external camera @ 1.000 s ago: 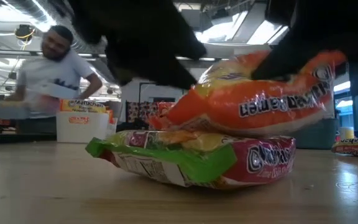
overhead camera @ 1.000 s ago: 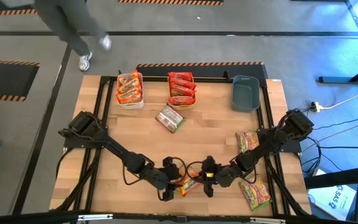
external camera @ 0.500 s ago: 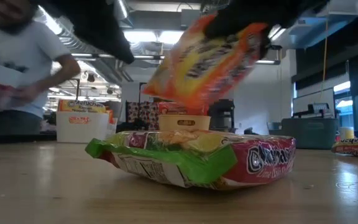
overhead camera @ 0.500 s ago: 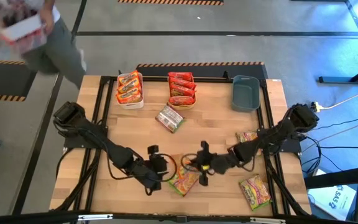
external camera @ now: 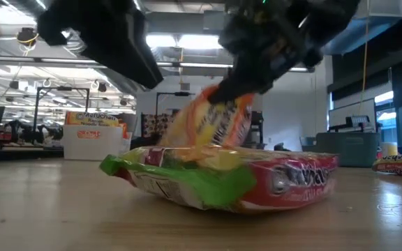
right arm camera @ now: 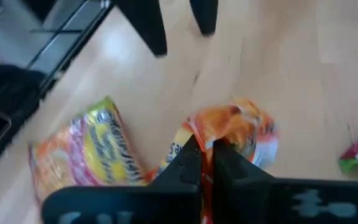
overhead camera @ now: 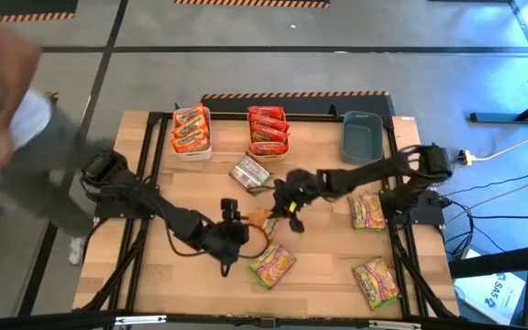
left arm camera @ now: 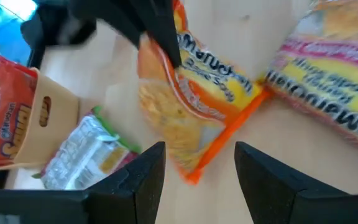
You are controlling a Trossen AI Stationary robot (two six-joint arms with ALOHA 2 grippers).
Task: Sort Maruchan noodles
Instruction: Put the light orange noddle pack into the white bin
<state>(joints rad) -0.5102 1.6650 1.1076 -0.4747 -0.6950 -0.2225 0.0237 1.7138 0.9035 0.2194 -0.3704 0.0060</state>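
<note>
Right gripper reaches in over mid-table, fingers pinched tight on the edge of an orange packet; in the right wrist view the two fingers meet on the crinkled orange wrapper, most of the packet hidden behind them. Packet hangs tilted below the gripper, clear of the wood in the low view.

Left gripper sits just beside it on the near side, fingers spread with nothing between them; left wrist view shows both fingers apart, the orange packet ahead of them.

Green-and-red packet lies flat on the table just near-side of both grippers; fills the low view foreground. Silvery packet lies beyond the right gripper, toward the bins. Two more packets by the right arm's base side: one just near-side of the arm, one near the table edge.

White bin holds orange packets, orange bin red ones; grey-blue bin, contents not made out.

Person at the left edge, blurred and cut off
</note>
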